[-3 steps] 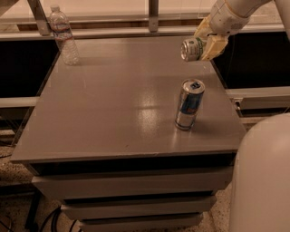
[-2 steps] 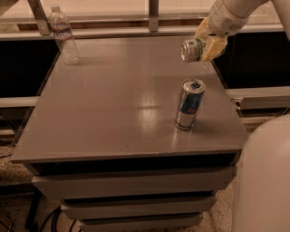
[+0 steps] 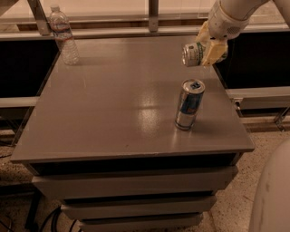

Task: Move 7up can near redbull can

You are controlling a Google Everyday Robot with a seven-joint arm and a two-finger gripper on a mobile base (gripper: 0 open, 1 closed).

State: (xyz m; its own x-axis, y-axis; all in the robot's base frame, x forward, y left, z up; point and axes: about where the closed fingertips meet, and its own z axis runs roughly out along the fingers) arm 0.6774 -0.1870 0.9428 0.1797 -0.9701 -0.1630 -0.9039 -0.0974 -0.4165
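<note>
The redbull can, tall, slim, blue and silver, stands upright on the grey table toward its right side. The 7up can, short, silver with green and white, lies on its side in the air above the table's far right part, its top end facing left. My gripper, with yellowish fingers, is shut on the 7up can from the right and holds it behind and above the redbull can. The white arm comes in from the top right.
A clear plastic water bottle stands at the table's far left corner. A rail with posts runs behind the table. The robot's white body fills the bottom right. Drawers sit below the tabletop.
The gripper and the 7up can have hardly moved; the redbull can and bottle stand as before.
</note>
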